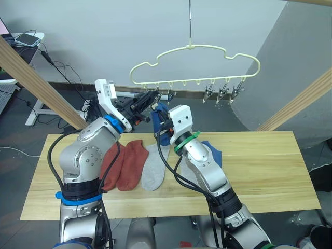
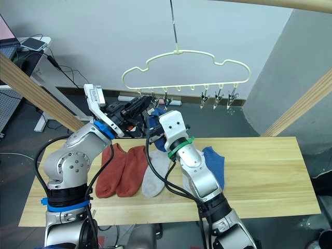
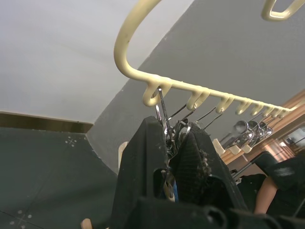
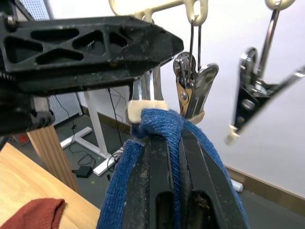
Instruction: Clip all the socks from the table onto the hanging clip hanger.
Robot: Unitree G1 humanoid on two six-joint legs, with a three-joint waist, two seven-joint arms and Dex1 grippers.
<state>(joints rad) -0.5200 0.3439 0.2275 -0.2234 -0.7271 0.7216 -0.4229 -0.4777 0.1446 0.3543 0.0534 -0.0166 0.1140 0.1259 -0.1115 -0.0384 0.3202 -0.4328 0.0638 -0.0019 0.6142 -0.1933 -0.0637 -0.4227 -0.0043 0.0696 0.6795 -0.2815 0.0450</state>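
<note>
Right wrist view: right gripper [image 4: 164,143] clamped on blue sock [image 4: 157,125] at clip [image 4: 143,107]; left gripper [image 3: 170,143] squeezes that clip.

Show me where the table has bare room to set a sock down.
Free: the table's right half, from the blue sock to the right end, and the front strip below the socks. Crowded: left of centre, where two red socks and a grey sock lie side by side, with both arms above them.
</note>
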